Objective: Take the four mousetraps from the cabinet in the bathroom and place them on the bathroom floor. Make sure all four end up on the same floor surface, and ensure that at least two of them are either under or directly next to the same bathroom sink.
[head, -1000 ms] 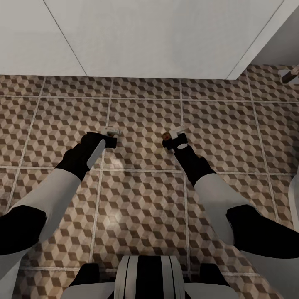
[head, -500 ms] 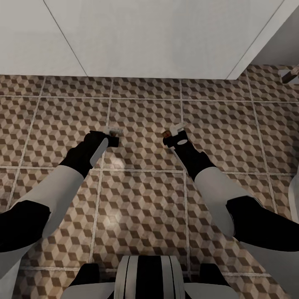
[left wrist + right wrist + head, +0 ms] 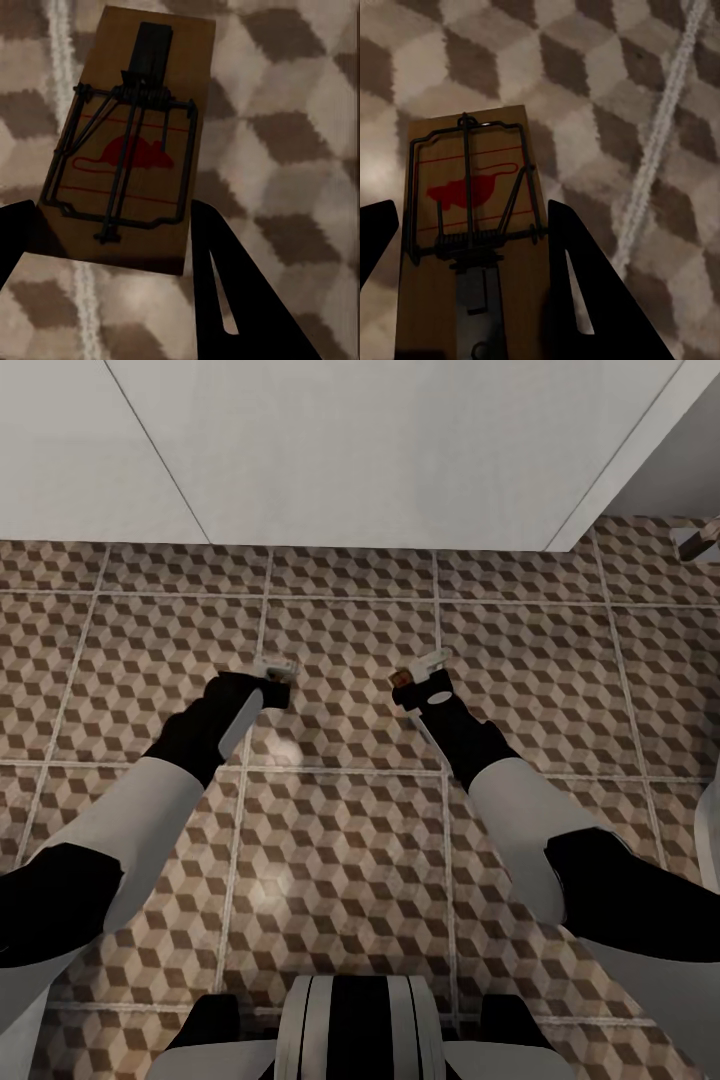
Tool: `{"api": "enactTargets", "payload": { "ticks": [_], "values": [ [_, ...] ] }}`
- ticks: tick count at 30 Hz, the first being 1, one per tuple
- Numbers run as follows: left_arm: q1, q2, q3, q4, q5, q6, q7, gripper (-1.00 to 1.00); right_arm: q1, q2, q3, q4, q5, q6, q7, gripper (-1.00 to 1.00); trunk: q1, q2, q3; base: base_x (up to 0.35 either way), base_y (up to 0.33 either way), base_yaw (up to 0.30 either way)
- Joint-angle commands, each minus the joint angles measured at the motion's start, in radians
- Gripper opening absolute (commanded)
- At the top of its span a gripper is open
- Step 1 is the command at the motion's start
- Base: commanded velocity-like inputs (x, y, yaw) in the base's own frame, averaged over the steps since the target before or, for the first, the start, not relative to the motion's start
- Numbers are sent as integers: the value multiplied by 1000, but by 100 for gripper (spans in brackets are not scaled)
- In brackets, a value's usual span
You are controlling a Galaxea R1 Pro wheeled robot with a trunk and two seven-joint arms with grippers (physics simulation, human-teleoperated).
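Both arms reach down over the bathroom floor (image 3: 340, 830) with its brown and beige cube tiles. A tan mousetrap (image 3: 124, 142) with a red mouse mark sits between the black fingers of my left gripper (image 3: 112, 217), which is shut on its near end. My right gripper (image 3: 472, 217) is shut on a second mousetrap (image 3: 472, 225) the same way. In the head view the left gripper (image 3: 278, 668) and right gripper (image 3: 420, 672) hang low over the tiles, a hand's width apart; a brown corner of the right mousetrap (image 3: 400, 679) peeks out. The cabinet is out of view.
A broad white flat body (image 3: 350, 450) runs along the far edge of the tiles; I cannot tell whether it is the sink's vanity. A small dark brown part (image 3: 698, 540) lies at the far right. A white curved edge (image 3: 712, 840) stands at the right border.
Both grippers have crept slightly forward, and the right one has turned a little. Each still holds its mousetrap.
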Motion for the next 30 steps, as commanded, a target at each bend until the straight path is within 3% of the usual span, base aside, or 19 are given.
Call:
{"api": "enactTargets", "payload": {
  "ticks": [1, 9, 16, 30],
  "values": [
    [-1, 1, -5, -13, 4, 4, 8, -100, 0, 0, 4, -1, 8, 6, -4, -100, 0, 0, -1, 0, 0, 0],
    [-1, 6, -9, -105, -10, 4, 4, -100, 0, 0, 3, -7, 7, 2, 3, -100, 0, 0, -1, 0, 0, 0],
    [-1, 7, -11, -115, -29, 5, 4, -100, 0, 0, 1, -13, 4, 1, 7, -100, 0, 0, -1, 0, 0, 0],
    [-1, 8, -13, -156, -31, 8, 2, -100, -1, 0, -1, -1, -29, -14, 39, -100, 0, 0, -1, 0, 0, 0]
  ]
}}
